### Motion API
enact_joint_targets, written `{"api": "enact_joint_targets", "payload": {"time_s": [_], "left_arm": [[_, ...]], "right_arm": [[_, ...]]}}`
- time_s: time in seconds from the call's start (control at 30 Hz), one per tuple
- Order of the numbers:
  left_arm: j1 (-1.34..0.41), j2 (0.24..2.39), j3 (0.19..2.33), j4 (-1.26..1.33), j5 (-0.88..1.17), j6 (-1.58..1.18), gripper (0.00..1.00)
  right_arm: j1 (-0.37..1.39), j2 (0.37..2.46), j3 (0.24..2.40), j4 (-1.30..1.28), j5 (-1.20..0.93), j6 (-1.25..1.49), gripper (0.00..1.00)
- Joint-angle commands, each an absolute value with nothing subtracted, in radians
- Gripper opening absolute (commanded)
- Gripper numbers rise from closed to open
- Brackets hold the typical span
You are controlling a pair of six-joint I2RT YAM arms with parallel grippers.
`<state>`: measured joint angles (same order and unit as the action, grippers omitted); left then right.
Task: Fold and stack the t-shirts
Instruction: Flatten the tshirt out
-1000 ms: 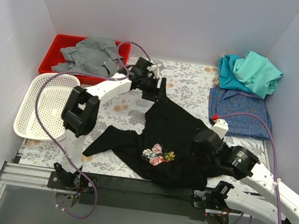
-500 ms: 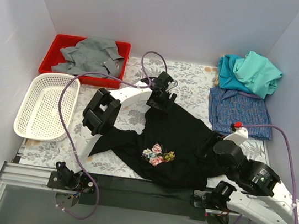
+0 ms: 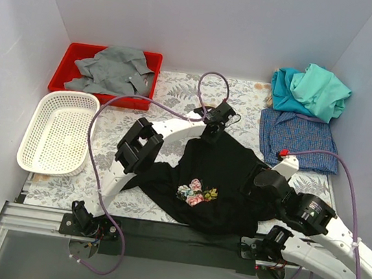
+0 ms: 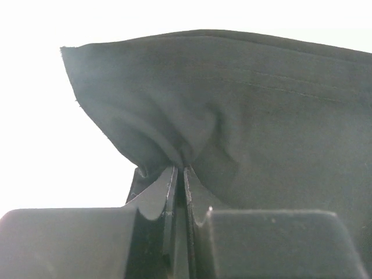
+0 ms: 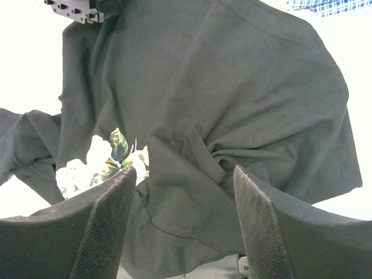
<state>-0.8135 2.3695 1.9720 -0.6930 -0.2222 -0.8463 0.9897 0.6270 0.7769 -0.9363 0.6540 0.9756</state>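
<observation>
The large black t-shirt [image 3: 227, 169] lies crumpled in the middle of the table, its rose print [image 3: 196, 192] facing up near the front. My left gripper [image 3: 213, 132] is at the shirt's far edge. In the left wrist view it [image 4: 179, 170] is shut on a pinched fold of the black cloth [image 4: 232, 116]. My right gripper [image 5: 185, 174] hangs open above the shirt's right side, with wrinkled black cloth [image 5: 221, 104] below its fingers [image 5: 107, 203]. Teal [image 3: 287, 86] and mint-green [image 3: 323, 89] shirts lie heaped at the back right, above the blue-checked one [image 3: 296, 137].
A red tray [image 3: 73, 54] at the back left holds a grey garment [image 3: 113, 68]. A white mesh basket [image 3: 55, 131] sits at the left edge. The table has a floral cover [image 3: 170, 102], and white walls close in three sides.
My left gripper has moved right along the black shirt's far edge and has shut on the cloth. The right arm has shifted slightly, its gripper still open.
</observation>
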Motion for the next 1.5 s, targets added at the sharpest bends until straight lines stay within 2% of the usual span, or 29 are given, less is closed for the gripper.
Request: {"api": "enact_joint_targets", "payload": {"time_s": [0.0,0.13,0.33,0.43,0.47,0.53,0.57,0.63,0.7,0.77,0.8,0.87,1.13,1.23,1.47], "left_arm": [[-0.723,2.387,1.901,-0.782,-0.272,-0.92,0.0],[-0.557,2.254,1.816,-0.729,-0.166,-1.029,0.0],[-0.284,2.038,1.702,-0.701,-0.233,-1.098,0.0],[-0.227,1.971,1.657,-0.707,-0.307,-1.123,0.0],[-0.212,1.953,1.651,-0.704,-0.264,-1.114,0.0],[-0.213,1.924,1.634,-0.726,-0.214,-1.124,0.0],[-0.215,1.913,1.625,-0.724,-0.184,-1.13,0.04],[-0.235,1.884,1.596,-0.715,-0.131,-1.126,0.22],[-0.258,1.844,1.572,-0.687,-0.078,-1.106,0.3],[-0.3,1.812,1.569,-0.68,-0.072,-1.105,0.38],[-0.301,1.812,1.571,-0.68,-0.072,-1.1,0.38],[-0.325,1.796,1.577,-0.689,-0.089,-1.089,0.38],[-0.344,1.735,1.56,-0.684,-0.098,-1.092,0.4],[-0.344,1.732,1.574,-0.695,-0.11,-1.081,0.4],[-0.344,1.744,1.589,-0.693,-0.12,-1.08,0.4]], "right_arm": [[0.991,0.623,0.77,-0.881,0.684,0.953,0.74],[0.991,0.659,0.764,-0.87,0.681,0.94,0.74],[0.989,0.842,0.788,-0.848,0.64,0.908,0.74],[0.985,0.948,0.824,-0.824,0.609,0.856,0.75],[0.98,0.998,0.84,-0.818,0.601,0.845,0.75],[0.97,1.063,0.845,-0.754,0.578,0.806,0.76],[0.963,1.081,0.844,-0.703,0.569,0.793,0.76],[0.93,1.107,0.836,-0.587,0.552,0.732,0.77],[0.89,1.147,0.841,-0.447,0.54,0.62,0.77],[0.807,1.299,0.905,-0.286,0.493,0.498,0.77],[0.787,1.299,0.94,-0.261,0.479,0.497,0.77],[0.746,1.438,1.011,-0.213,0.444,0.428,0.77],[0.735,1.903,1.512,-0.236,0.373,0.345,0.76],[0.736,1.998,1.655,-0.332,0.39,0.359,0.76],[0.767,2.144,1.842,-0.489,0.521,0.344,0.75]]}}
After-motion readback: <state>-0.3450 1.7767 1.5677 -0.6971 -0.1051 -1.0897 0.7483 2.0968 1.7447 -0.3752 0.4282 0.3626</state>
